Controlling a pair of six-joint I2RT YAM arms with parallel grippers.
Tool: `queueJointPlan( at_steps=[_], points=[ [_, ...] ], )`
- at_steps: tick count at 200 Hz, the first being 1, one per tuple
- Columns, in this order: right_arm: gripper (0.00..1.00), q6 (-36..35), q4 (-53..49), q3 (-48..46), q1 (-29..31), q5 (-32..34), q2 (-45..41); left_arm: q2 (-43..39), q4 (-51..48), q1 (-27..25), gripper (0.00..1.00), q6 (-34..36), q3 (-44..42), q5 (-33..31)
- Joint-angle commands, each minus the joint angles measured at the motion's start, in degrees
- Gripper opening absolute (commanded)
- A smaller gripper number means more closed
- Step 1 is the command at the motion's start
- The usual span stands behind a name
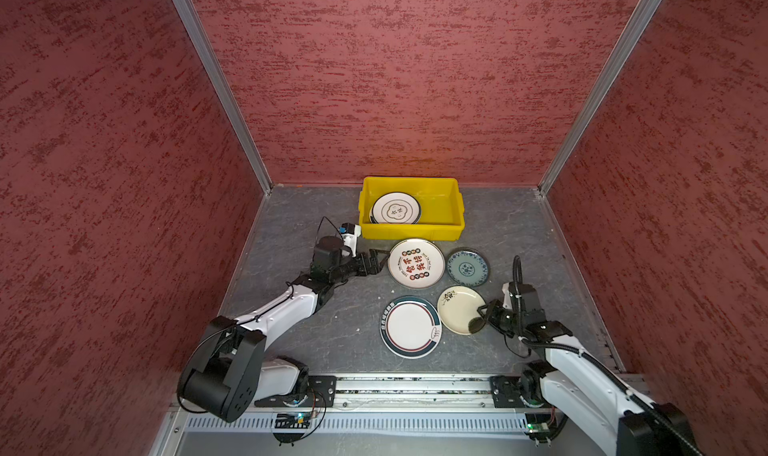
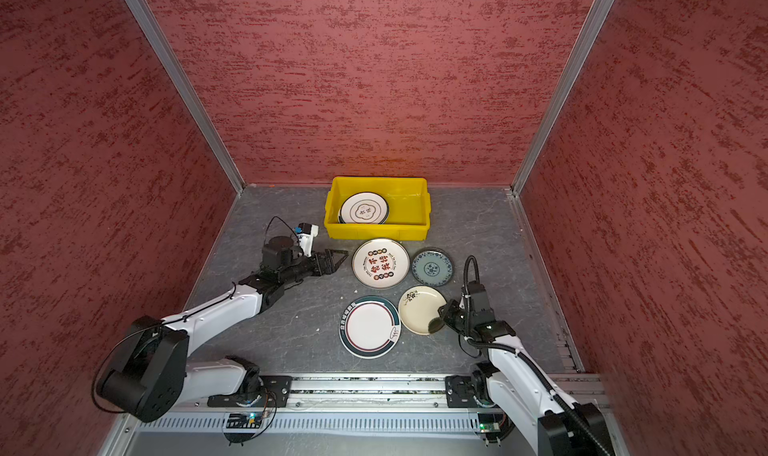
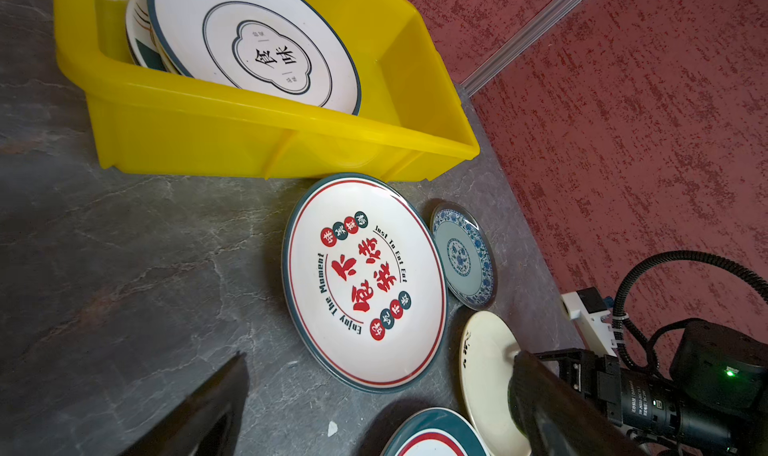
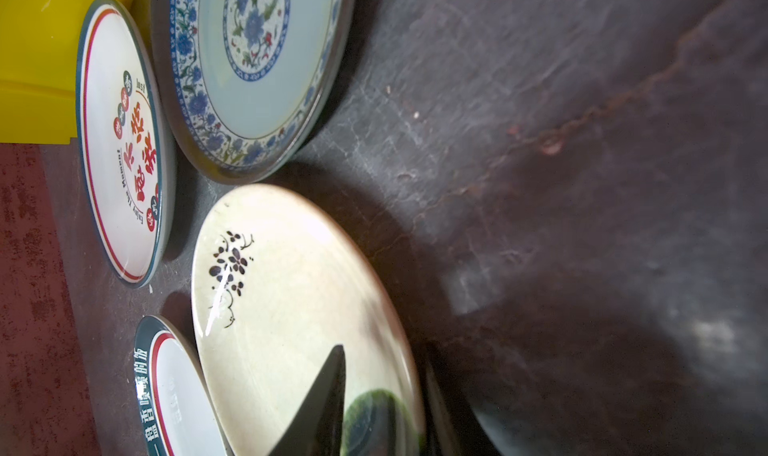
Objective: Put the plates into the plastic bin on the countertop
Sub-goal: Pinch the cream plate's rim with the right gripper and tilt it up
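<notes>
- Red textured walls enclose a grey slate worktop. The plastic bin sits at its twelve o'clock edge, with stacked plates in the bin's nine o'clock half.
- Four more lie on the worktop at the bin's six o'clock: lettered plate, blue plate, cream plate, teal-rimmed plate.
- Right gripper straddles the cream plate's rim at four o'clock, one finger over its face and one outside the rim. It is still closing and has not clamped yet.
- Left gripper hangs at the lettered plate's nine o'clock, jaws wide apart and empty.
- Risks:
  - A shallow bite on a glazed rim could let the plate pivot or slip once lifted.
  - A shove could slide it into the teal-rimmed plate just beside it.
  - A drooping plate might catch the bin's near wall.
</notes>
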Motion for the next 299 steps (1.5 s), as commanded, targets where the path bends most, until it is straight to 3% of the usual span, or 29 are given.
queueJointPlan(
  at_steps=[1, 70, 153, 224, 299],
  points=[
    [0.30, 0.97, 0.45, -1.11, -0.23, 1.26, 0.03, -0.23, 1.51, 0.33, 0.99, 0.96, -0.45, 1.00],
    [0.07, 1.56, -0.45, -0.98, -0.38, 2.48, -0.59, -0.17, 1.82, 0.39, 0.99, 0.86, -0.29, 1.83],
    [0.00, 1.99, -4.87, 1.61, -0.53, 4.15, -3.64, 0.36, 2.23, 0.55, 0.99, 0.60, -0.19, 2.84],
    [0.00, 1.46, -8.02, 3.52, -0.53, 6.79, -4.06, -0.23, 2.17, 0.90, 1.00, 0.06, -0.18, 3.72],
    [0.00, 0.25, -7.44, 6.30, -0.55, 2.68, -4.01, -1.30, 2.70, 2.10, 0.99, -0.68, -1.07, 3.40]
  ],
)
